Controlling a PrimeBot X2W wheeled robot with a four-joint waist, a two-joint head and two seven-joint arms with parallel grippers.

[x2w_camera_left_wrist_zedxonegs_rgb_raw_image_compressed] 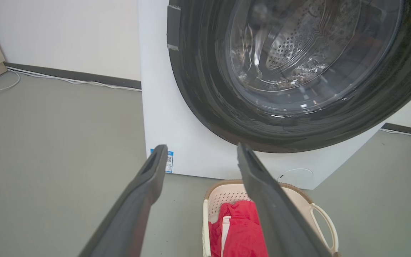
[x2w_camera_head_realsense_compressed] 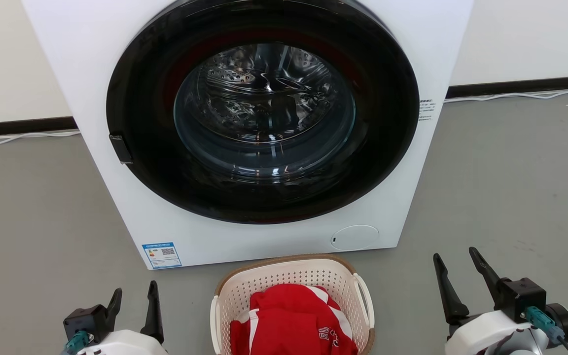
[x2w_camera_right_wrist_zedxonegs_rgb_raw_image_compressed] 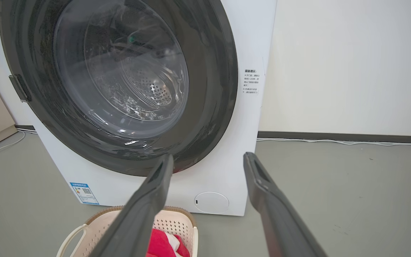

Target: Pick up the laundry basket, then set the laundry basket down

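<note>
Basket: one laundry basket sitting near one washing machine, holding perhaps one red garment.
Grippers: two — left gripper, right gripper — both gaping wide, gripping nothing.

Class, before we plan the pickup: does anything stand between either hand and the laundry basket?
Nothing visible does. The open left hand and open right hand flank the laundry basket, with grey floor between each and the basket's sides. The washing machine stands behind the basket, not in either path.

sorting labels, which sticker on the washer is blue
The sticker at the washer's lower left corner; the other label, right of the door, is plain black text.
</note>
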